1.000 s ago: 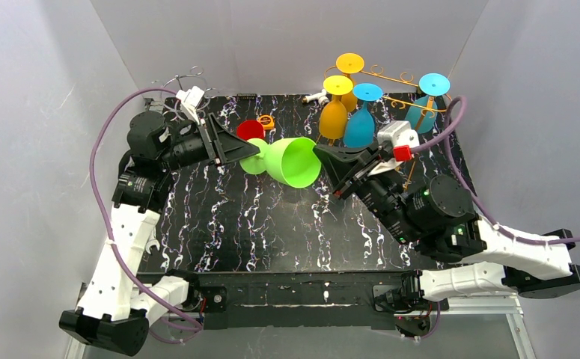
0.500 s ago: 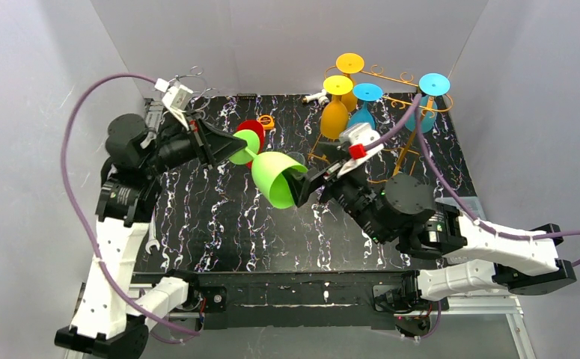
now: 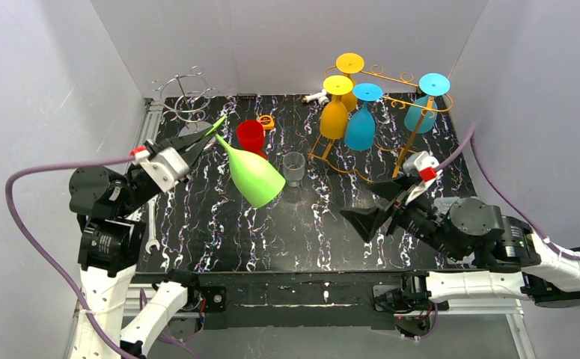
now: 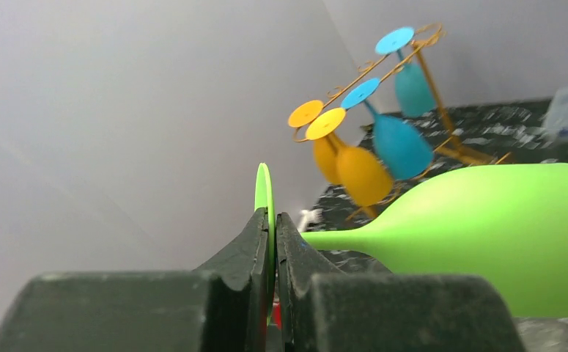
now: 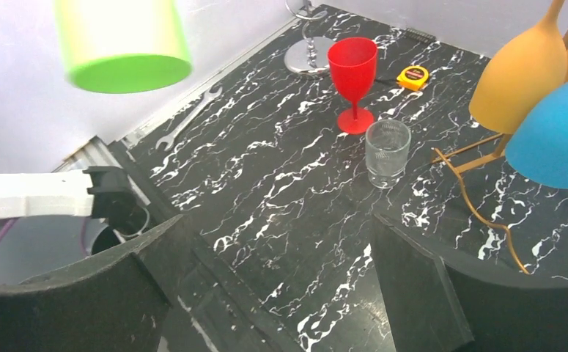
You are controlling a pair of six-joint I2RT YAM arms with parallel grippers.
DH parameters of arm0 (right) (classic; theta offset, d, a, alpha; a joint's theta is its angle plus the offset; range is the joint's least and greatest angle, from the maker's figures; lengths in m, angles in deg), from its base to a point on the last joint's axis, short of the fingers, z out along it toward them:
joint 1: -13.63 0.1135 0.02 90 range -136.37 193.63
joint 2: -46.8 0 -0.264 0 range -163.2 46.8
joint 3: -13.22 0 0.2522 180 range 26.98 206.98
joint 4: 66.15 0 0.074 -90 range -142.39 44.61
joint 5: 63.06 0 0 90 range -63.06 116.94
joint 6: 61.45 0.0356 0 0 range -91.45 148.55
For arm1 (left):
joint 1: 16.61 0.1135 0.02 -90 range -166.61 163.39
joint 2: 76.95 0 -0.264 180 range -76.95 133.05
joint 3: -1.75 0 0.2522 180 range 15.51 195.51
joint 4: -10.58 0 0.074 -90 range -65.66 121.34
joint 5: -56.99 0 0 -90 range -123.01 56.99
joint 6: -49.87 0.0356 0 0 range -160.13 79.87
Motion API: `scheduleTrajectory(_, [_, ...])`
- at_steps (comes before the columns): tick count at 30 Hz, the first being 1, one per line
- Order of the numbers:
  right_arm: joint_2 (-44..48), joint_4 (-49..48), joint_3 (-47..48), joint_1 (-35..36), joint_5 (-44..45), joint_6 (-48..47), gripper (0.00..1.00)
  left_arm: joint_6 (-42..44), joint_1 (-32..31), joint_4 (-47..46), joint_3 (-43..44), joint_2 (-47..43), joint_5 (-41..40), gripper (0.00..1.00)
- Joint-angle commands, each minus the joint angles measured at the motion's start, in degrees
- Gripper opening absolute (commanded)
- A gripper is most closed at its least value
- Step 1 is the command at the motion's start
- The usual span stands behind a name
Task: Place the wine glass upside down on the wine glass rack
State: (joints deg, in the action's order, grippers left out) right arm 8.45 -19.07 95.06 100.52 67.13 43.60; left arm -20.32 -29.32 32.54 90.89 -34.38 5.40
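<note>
Green wine glass (image 3: 253,176) is hanging by its foot in the closed left gripper (image 4: 273,224), well left of the rack (image 3: 414,134) and not yet hung, while the right gripper (image 3: 376,203) is gaping empty.

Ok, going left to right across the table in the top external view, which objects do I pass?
In order: wrench, green wine glass, clear tumbler, nearer orange glass, blue glass, teal glass. The red glass is left out; it overlaps the green one.
</note>
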Motion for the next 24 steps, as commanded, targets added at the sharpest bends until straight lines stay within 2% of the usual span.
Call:
scheduleTrajectory(1, [-3.29, 2.01, 5.00, 0.03, -4.00, 1.06, 0.98, 20.22, 0.25, -4.39, -3.62, -0.93, 5.90, 0.00])
scheduleTrajectory(4, [-13.18, 3.24, 12.58, 0.03, -2.27, -2.59, 0.98, 27.36, 0.23, -5.15, -6.99, -2.91, 11.50, 0.00])
scheduleTrajectory(7, [-21.71, 4.12, 20.02, 0.03, 1.30, -6.27, 0.98, 28.41, 0.25, -5.17, -7.78, -4.00, 12.68, 0.00])
scheduleTrajectory(12, [-23.69, 0.09, 21.02, -0.18, 3.85, -9.31, 0.98, 29.41, 0.23, -3.57, -9.39, -6.04, 12.60, 0.00])
scheduleTrajectory(16, [-21.16, -5.58, 18.42, -0.41, -3.11, -9.95, 0.98, 33.97, 0.26, -5.04, -14.02, -9.11, 15.78, 0.00])
scheduleTrajectory(20, [-26.33, -2.60, 20.80, -2.54, -8.85, -9.48, 0.98, 40.13, 0.23, -7.84, -18.19, -11.22, 17.58, 0.00])
scheduleTrajectory(22, [-30.14, 0.90, 22.12, -9.84, -18.05, -5.87, 0.98, 41.14, 0.23, -9.86, -18.67, -11.90, 16.06, 0.00])
scheduleTrajectory(24, [-30.44, -1.46, 19.71, -18.94, -26.67, -3.96, 0.98, 40.27, 0.21, -9.20, -18.05, -12.30, 14.39, 0.00])
